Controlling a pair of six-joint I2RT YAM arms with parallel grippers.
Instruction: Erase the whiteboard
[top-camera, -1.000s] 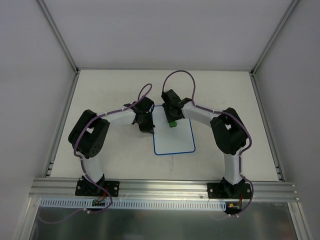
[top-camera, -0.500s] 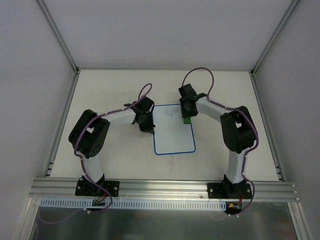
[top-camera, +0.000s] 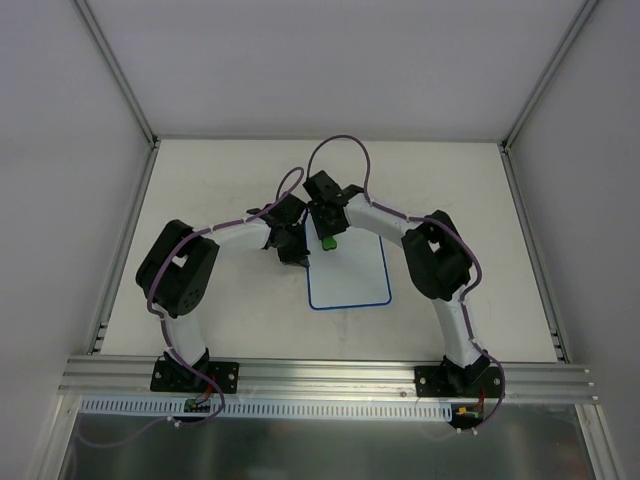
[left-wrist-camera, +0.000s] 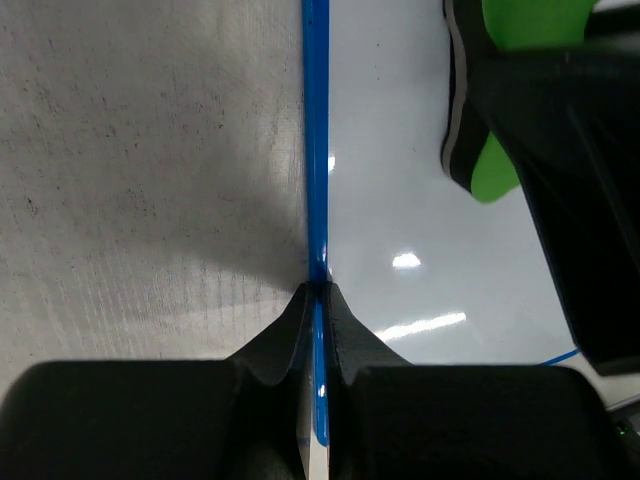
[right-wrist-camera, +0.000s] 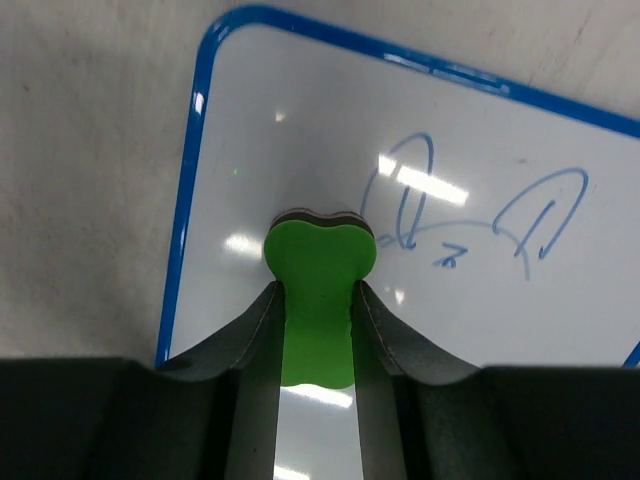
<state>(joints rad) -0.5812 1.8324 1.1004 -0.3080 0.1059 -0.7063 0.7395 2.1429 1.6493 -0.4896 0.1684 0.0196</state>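
Whiteboard (top-camera: 350, 280) lies flat on the beige table (top-camera: 220, 170), roughly mid-table between the two arms, long sides running away from the bases, blue rim and rounded corners visible. Left gripper (left-wrist-camera: 317, 293) sits at the board's left long edge, toward the far half; in the left wrist view its jaws are closed tight with the blue rim pinched between the tips, table surface on one side and white board surface on the other. Right gripper (right-wrist-camera: 317, 290) reaches in over the far-left part of the board, just beside the left gripper, jaws clamped on a green block (right-wrist-camera: 318, 255), bone-shaped, held by its waist with the rounded head sticking out past the fingertips. A thin dark layer shows along the head's far edge. The head is down on the white surface near the board's rounded corner, inside the rim. Blue scribbles (right-wrist-camera: 447, 257), two loop shapes and a small mark between them, lie just beside the block; the nearest loop touches or nearly touches the block's head, cannot tell which. Rest of the visible board surface is white with light glare spots. In the top view the scribbles are too small or hidden under the right arm. A purple cable (top-camera: 340, 145) loops up above the right wrist.
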